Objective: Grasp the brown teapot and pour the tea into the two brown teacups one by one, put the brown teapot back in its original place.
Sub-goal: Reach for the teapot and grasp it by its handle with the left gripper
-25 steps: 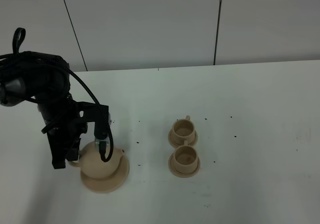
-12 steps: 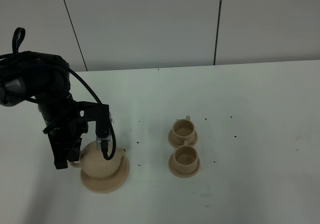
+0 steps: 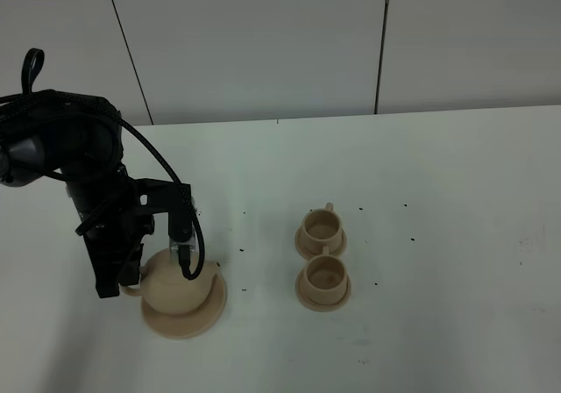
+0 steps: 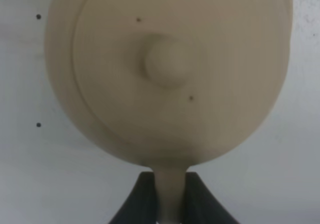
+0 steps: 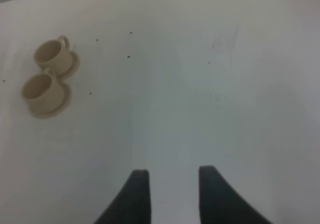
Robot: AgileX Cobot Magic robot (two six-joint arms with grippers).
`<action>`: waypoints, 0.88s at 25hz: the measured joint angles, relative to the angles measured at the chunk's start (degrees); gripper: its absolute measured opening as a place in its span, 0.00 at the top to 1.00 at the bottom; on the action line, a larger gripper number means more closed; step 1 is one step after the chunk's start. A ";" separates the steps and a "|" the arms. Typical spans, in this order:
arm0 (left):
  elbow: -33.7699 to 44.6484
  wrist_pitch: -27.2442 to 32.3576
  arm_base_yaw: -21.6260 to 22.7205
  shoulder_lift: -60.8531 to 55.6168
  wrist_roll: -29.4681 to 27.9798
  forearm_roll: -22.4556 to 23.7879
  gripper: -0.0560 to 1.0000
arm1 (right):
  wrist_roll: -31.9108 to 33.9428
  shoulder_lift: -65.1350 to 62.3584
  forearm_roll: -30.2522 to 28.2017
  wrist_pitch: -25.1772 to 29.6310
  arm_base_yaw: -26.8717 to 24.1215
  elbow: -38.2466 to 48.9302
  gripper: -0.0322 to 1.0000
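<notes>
left pincer [image 4: 171, 196] | grips handle [image 4: 171, 176] of brown teapot [image 4: 125, 84] | lid knob [image 4: 166, 66] faces camera

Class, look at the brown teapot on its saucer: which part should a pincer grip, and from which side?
Grip the loop handle, coming from the side opposite the spout. The brown teapot has a round, wide body, while the handle is a thin bar that fits between the fingers. The left pincer presses it on both sides.
</notes>
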 joint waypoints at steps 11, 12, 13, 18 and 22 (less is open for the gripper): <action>0.00 0.05 0.00 0.00 -0.66 0.05 0.79 | 0.00 0.00 0.00 0.00 0.00 0.00 0.74; 0.00 0.05 0.00 0.00 -0.66 0.05 0.79 | 0.00 0.00 0.00 0.00 0.00 0.00 0.74; 0.00 0.06 0.00 0.00 -0.66 0.05 0.79 | 0.00 0.00 0.00 0.00 0.00 0.00 0.74; 0.00 0.23 0.00 0.00 -0.66 0.05 0.79 | 0.00 0.00 0.00 0.00 0.00 0.00 0.74; 0.00 0.23 0.00 0.00 -0.66 0.05 0.79 | 0.00 0.00 0.00 0.00 0.00 0.00 0.74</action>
